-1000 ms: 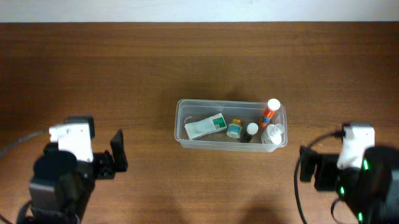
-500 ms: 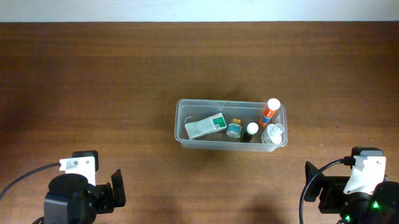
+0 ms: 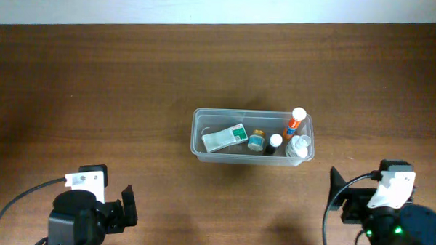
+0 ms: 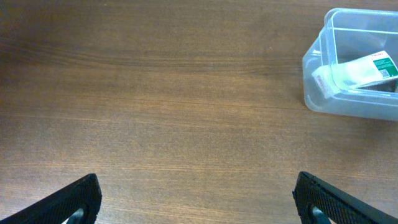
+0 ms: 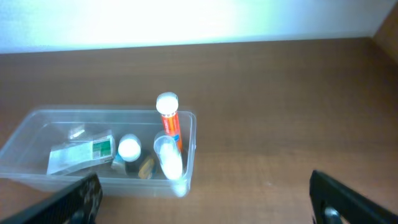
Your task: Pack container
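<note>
Container (image 3: 235,157) sits ahead-right of your left fingers (image 4: 198,202), ahead-left of your right fingers (image 5: 208,202); both pairs spread wide, holding nothing.

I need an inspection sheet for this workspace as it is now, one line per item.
Surface: brown wooden table, no spills seen.
Job's things: clear container at centre, holding a white-and-green carton, an orange tube and small bottles.
Clutter: nothing seen.
Pincers: left pincer and right pincer both open, empty, apart from the container.
Cables: black cable by the left arm, another by the right.
Surroundings: pale strip along the far table edge.
</note>
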`<act>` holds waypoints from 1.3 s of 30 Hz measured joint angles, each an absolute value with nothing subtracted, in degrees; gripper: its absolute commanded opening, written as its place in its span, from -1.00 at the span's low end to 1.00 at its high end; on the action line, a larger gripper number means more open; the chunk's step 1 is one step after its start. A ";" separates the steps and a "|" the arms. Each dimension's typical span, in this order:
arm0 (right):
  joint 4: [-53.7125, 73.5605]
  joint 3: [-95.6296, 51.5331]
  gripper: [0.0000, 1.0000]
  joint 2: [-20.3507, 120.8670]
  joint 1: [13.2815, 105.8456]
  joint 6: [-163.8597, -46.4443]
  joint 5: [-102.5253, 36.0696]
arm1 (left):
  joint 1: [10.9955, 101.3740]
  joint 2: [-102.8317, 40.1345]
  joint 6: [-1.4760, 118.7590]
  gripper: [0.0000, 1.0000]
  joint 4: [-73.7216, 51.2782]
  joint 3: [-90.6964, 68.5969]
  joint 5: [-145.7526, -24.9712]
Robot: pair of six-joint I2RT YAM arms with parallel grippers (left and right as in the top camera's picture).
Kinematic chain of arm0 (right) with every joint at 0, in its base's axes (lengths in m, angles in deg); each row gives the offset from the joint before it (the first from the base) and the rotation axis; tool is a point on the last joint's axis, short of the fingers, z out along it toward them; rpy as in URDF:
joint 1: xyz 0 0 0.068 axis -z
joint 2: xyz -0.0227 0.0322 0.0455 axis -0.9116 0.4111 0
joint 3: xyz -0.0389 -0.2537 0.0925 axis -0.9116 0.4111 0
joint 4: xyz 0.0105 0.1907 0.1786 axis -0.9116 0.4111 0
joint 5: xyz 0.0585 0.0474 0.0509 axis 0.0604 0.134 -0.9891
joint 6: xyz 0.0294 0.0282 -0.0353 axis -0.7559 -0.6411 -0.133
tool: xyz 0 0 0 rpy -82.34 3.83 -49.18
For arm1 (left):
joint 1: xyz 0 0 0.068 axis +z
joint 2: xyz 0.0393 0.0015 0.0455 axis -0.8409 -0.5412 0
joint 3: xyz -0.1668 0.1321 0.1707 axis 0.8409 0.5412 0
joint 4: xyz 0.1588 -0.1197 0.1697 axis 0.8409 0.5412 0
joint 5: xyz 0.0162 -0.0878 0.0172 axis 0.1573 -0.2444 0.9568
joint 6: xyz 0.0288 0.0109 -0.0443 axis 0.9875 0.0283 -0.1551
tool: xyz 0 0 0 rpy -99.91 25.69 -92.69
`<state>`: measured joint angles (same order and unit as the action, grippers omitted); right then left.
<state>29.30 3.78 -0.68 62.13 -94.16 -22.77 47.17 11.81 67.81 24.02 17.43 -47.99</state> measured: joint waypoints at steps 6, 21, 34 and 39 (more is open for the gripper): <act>4.10 24.30 0.97 -12.50 62.13 -94.03 -22.64 | 47.17 11.81 67.81 0.99 24.04 17.56 -48.01; -19.20 51.27 0.97 -19.61 62.13 -93.41 -23.23 | 47.17 11.81 67.81 0.99 24.13 17.58 -48.01; -18.87 51.27 0.97 -19.72 62.13 -93.39 -23.29 | 47.17 11.81 67.81 0.99 24.02 17.58 -48.01; -18.87 51.27 0.97 -19.72 62.13 -93.37 -23.27 | 47.17 11.81 67.81 0.99 24.02 17.58 -48.01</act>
<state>-18.87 51.27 -19.72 62.13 -93.37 -23.27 47.17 11.81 67.81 24.02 17.58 -48.01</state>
